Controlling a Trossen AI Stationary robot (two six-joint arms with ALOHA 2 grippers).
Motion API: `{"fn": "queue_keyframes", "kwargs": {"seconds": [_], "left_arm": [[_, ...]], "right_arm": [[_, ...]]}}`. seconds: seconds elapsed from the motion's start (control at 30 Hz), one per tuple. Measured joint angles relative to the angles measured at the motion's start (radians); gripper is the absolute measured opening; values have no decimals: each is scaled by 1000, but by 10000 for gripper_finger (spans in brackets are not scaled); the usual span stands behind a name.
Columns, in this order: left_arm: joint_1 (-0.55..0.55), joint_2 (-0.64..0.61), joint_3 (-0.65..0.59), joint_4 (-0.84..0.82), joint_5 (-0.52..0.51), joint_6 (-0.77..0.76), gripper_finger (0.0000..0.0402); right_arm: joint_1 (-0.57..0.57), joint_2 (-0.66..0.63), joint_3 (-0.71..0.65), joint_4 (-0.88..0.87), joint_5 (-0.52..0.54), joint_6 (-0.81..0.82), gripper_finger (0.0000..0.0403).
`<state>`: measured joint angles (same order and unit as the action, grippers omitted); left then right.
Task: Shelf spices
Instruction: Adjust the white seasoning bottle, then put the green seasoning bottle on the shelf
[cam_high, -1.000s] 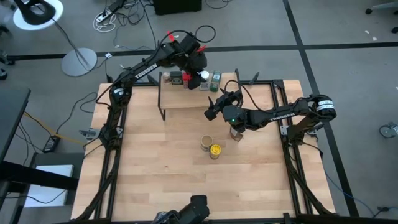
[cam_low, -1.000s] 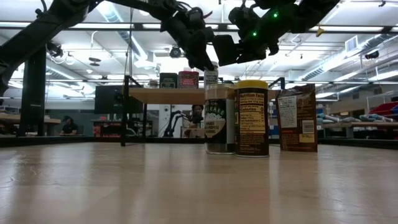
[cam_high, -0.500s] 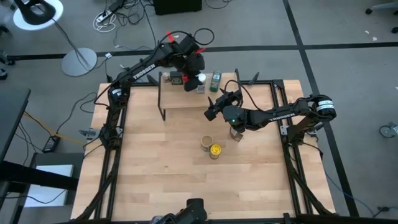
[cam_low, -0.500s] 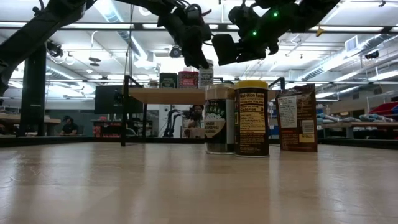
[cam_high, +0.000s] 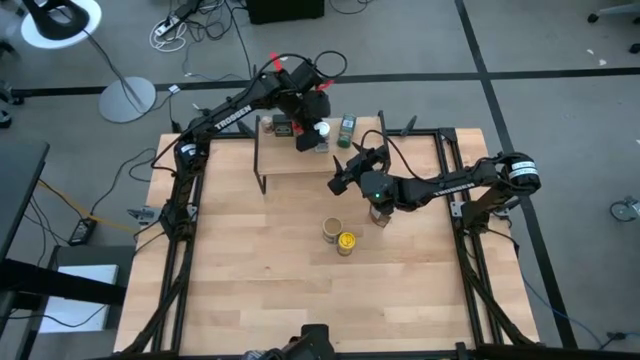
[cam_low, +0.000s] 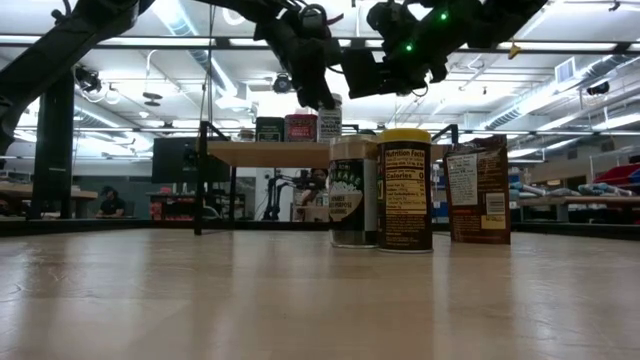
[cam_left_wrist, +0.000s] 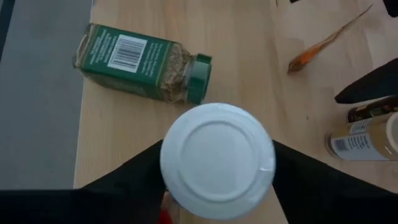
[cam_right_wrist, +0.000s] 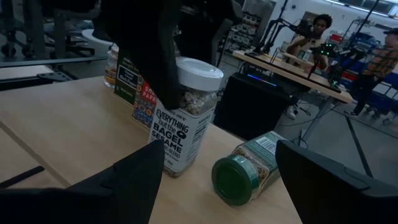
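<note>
Left tool (cam_high: 314, 132) over the shelf (cam_high: 300, 158), fingers spread either side of the upright white-lidded jar (cam_left_wrist: 217, 160), green jar (cam_left_wrist: 144, 61) lying just beside it, right tool (cam_high: 340, 176) spread open, hovering near the shelf.

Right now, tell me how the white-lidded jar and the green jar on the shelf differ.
The white-lidded jar stands upright; the green jar lies on its side. Its lid is white, the other's green. The left gripper flanks the white-lidded jar; nothing touches the green jar. Both rest on the shelf.
</note>
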<state>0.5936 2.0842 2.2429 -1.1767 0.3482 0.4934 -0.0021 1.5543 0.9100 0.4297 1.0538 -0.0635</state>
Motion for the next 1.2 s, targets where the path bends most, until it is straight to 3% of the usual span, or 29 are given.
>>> {"fn": "queue_keyframes", "kwargs": {"seconds": [0.17, 0.43, 0.7, 0.93, 1.07, 1.2], "left_arm": [[-7, 0, 0, 6, -9, 1, 287], [-17, 0, 3, 8, -23, 3, 291], [-20, -1, 113, -1, -23, 4, 292], [-20, -26, 107, 156, -35, -28, 290], [-20, -9, 101, 245, -42, -33, 264], [-10, -7, 92, 309, -36, -36, 200]], "right_arm": [[0, 0, 0, 0, 0, 0, 307], [2, 0, 0, 0, 0, 0, 307], [2, 0, 0, 0, 0, 0, 307], [5, 0, 0, 11, 54, -49, 307], [25, -1, 0, 27, 131, -83, 307], [45, -3, 0, 26, 154, -89, 305]]}}
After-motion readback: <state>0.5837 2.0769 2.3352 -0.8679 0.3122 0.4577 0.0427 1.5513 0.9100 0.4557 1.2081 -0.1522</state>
